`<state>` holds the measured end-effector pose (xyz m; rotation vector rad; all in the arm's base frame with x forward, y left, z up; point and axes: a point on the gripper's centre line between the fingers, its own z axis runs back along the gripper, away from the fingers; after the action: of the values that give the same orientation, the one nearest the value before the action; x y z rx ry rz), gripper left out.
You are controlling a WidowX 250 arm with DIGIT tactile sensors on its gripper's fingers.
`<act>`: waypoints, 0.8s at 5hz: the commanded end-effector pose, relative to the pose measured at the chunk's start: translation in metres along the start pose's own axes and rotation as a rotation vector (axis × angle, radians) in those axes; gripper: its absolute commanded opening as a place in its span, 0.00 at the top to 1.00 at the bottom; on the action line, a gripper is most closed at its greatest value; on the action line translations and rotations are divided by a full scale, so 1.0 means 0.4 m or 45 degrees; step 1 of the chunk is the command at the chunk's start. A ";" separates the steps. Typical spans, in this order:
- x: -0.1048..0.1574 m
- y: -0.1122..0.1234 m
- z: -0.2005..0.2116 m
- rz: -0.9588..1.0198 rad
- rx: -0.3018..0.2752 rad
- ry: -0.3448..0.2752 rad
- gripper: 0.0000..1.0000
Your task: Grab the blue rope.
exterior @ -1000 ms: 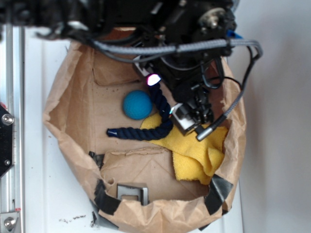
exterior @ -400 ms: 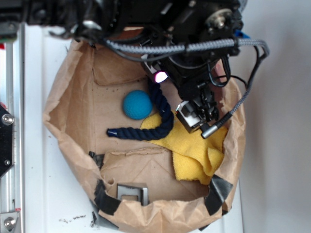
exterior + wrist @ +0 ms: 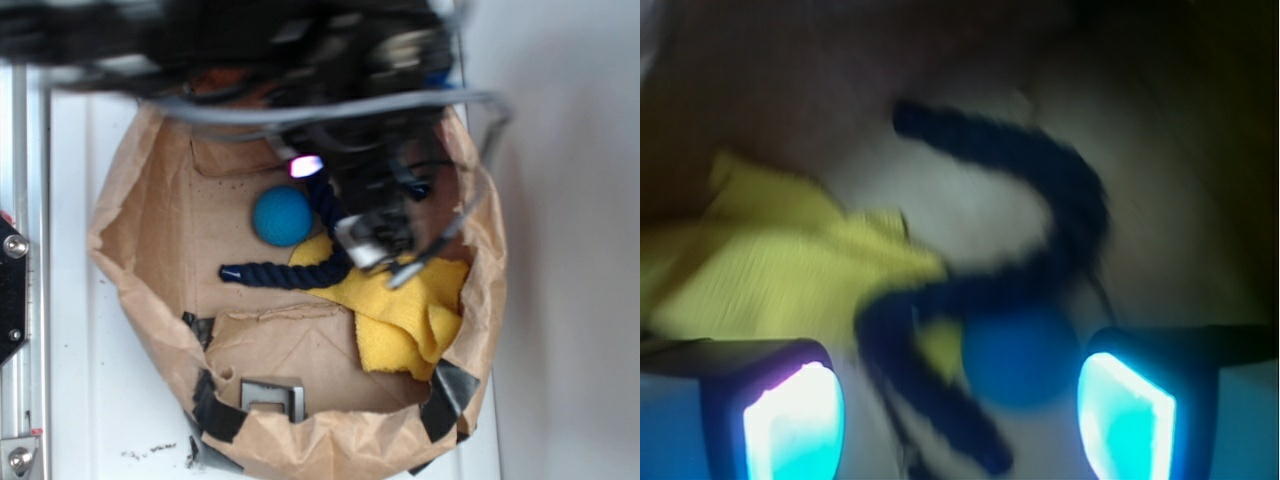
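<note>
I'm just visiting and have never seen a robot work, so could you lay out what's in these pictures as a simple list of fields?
container: crumpled brown paper bag, opened wide, seen from above
target: thick dark navy twisted rope, curved, one part lying on the cloth
beside it: round teal-blue ball, touching the rope's bend
under it: rumpled yellow cloth
robot tool: two glowing fingers spread apart, holding nothing
tool position: above rope and ball
image quality: both views blurred
</note>
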<state>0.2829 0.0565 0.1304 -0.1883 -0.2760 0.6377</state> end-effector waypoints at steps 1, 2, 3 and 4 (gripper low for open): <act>-0.005 0.007 0.050 0.389 -0.077 -0.241 0.00; 0.011 0.000 0.014 0.467 -0.039 -0.249 0.00; 0.041 0.006 -0.043 0.511 0.055 -0.272 0.00; 0.063 0.022 -0.074 0.539 0.105 -0.272 0.00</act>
<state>0.3006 0.0745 0.0928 -0.0799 -0.3659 1.0928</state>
